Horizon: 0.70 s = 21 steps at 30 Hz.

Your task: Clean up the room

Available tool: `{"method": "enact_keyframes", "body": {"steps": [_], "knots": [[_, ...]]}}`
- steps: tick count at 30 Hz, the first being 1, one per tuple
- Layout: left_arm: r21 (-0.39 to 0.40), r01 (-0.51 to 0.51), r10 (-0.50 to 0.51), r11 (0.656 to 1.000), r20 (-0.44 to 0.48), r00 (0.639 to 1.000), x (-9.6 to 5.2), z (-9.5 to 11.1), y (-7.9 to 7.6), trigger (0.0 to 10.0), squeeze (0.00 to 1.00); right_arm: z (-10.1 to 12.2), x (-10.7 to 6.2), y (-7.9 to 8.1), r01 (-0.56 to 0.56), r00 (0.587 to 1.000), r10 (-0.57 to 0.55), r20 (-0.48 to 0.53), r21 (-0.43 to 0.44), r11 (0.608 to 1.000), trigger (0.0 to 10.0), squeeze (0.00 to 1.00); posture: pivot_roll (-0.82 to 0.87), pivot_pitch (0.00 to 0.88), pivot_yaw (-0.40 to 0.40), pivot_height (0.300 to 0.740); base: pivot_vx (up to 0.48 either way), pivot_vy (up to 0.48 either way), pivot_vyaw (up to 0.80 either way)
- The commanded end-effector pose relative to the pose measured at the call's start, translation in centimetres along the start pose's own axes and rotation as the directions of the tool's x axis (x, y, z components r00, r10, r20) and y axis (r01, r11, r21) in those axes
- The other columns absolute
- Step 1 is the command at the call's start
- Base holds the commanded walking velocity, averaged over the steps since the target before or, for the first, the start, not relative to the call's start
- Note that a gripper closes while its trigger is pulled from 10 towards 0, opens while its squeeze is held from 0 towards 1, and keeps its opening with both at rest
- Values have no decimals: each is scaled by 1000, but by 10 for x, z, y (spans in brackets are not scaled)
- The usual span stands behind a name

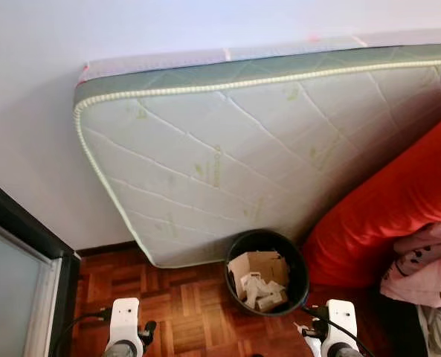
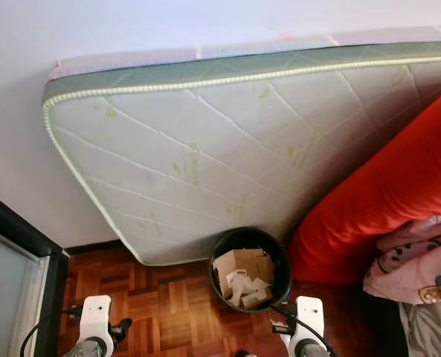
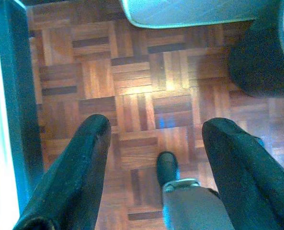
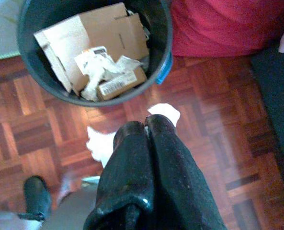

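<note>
A black round bin (image 1: 261,239) stands on the parquet floor against the foot of a leaning mattress. It holds folded cardboard (image 4: 98,33) and crumpled paper scraps (image 4: 101,67). My right gripper (image 4: 144,125) hovers just short of the bin's rim (image 4: 84,101), above the floor. It is shut on a white crumpled piece of paper (image 4: 164,112) that sticks out on both sides of the fingers. My left gripper (image 3: 156,127) hangs open over bare parquet with nothing between its fingers, and the bin's dark wall (image 3: 261,57) lies off to one side of it.
A quilted white and green mattress (image 1: 242,149) leans on the wall. A red cushion (image 1: 384,216) and pink fabric (image 1: 425,268) lie at the right. A dark door frame with glass (image 1: 19,245) borders the left. My foot (image 3: 166,167) stands on the parquet.
</note>
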<state>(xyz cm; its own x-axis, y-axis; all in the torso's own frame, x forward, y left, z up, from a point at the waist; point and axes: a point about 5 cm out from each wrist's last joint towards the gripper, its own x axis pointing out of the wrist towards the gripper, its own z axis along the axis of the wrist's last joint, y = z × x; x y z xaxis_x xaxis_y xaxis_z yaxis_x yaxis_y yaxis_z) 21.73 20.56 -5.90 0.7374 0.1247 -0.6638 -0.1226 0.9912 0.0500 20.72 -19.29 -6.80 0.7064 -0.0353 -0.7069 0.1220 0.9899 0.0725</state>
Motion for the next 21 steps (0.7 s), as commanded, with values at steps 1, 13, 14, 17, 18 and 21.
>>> {"method": "enact_keyframes", "body": {"steps": [1, 13, 14, 17, 18, 21], "knots": [[-4, -7, 6, 1000, -34, 999, -2, -9, 1, 10000, 0, -10, -3, -2, 8, 1000, -7, -24, 24, 1000, 10000, 0, 108, 206, -24, 740, 300, 0, -788], [-4, -1, 1, 1000, -26, 1000, -3, -9, 0, 10000, 0, -14, -4, 0, 6, 1000, -6, -25, 10, 1000, 10000, 0, 111, 210, -25, 740, 199, 0, -383], [-5, -1, 1, 1000, -25, 1000, -3, -9, 0, 10000, 0, -12, -4, 2, -1, 1000, 1, -16, 14, 1000, 10000, 0, 111, 210, -25, 740, 0, 0, 0], [-8, -4, 4, 1000, -16, 1000, -2, -7, 0, 10000, 0, 2, 1, 15, -69, 997, 69, 26, -14, 998, 10000, 0, 107, 211, -23, 740, 0, 0, 0], [-10, -4, 3, 1000, -14, 1000, -2, -7, 0, 10000, 0, 5, 2, 18, -91, 995, 91, 36, -24, 996, 10000, 0, 109, 211, -23, 740, 0, 0, 0], [-20, -4, 4, 1000, 6, 1000, -1, -2, -1, 10000, 0, 26, 6, 22, -149, 983, 153, 99, -51, 987, 10000, 0, 110, 213, -23, 740, 0, 0, 0]]}}
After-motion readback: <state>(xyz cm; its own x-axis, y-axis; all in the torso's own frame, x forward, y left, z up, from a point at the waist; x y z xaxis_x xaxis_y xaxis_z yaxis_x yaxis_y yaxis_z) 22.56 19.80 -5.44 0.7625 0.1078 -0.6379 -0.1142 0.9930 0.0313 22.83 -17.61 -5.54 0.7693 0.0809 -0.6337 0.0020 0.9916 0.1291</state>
